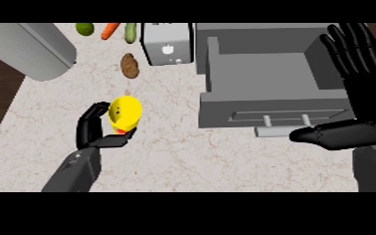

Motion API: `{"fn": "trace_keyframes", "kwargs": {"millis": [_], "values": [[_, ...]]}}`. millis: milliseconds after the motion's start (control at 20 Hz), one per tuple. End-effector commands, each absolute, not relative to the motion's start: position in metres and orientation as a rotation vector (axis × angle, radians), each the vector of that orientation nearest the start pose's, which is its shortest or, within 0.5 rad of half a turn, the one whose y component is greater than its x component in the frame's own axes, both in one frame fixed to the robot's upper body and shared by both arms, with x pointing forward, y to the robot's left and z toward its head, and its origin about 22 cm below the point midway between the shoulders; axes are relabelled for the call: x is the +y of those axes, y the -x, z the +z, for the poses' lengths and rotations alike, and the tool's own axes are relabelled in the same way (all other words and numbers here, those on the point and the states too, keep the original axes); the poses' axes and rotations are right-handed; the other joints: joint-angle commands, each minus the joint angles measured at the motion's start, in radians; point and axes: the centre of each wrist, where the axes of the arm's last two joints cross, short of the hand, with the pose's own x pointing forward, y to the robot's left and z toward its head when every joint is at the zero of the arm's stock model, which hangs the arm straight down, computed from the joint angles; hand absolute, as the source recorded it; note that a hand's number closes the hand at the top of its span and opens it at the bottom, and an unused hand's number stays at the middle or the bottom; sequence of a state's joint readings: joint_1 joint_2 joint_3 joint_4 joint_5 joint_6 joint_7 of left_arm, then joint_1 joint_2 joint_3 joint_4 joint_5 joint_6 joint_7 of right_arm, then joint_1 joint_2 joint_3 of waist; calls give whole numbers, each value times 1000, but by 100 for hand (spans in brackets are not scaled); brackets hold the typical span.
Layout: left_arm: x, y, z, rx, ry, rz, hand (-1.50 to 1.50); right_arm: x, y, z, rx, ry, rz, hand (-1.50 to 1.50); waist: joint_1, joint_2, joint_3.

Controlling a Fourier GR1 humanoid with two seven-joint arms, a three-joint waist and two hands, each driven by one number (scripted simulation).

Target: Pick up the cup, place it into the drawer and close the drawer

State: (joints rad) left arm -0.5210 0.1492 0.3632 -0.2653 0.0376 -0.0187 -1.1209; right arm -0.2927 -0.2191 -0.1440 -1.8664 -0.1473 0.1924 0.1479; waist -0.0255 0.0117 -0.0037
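The counter (183, 159) is pale stone with thin brown lines. Past its left edge shows a dark brown strip (6, 89).

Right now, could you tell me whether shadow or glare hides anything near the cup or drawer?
Head view: flat light, no glare; the cup reads bright yellow, its base covered only by fingers of the left hand; the open drawer's inside is plain grey, without deep shadow.

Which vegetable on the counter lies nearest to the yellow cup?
The brown potato, lying alone beside the toaster; the carrot, the cucumber and the round green fruit lie in a row farther from the cup.
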Motion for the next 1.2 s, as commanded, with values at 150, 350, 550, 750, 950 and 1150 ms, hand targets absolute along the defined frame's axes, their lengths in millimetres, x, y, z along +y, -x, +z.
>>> {"fn": "trace_keyframes", "kwargs": {"millis": [150,350,550,750,950,1150], "values": [[274,-320,-109,-2109,70,220,150,-265,-268,144,-1979,-48,272,-150,11,-8,2],[238,-355,-75,-2129,135,88,150,-279,-270,149,-1979,-29,268,-150,20,-13,4],[221,-380,-34,-2170,202,37,150,-282,-264,139,-1965,-13,251,-150,31,-18,5],[176,-405,19,-2164,314,-57,150,-282,-273,138,-1970,3,242,-150,44,-23,6],[133,-415,65,-2184,323,-81,150,-277,-280,149,-1974,0,266,-150,28,-18,4],[102,-431,134,-2166,269,-116,150,-260,-276,152,-1987,-6,254,-150,18,-16,4]]}}
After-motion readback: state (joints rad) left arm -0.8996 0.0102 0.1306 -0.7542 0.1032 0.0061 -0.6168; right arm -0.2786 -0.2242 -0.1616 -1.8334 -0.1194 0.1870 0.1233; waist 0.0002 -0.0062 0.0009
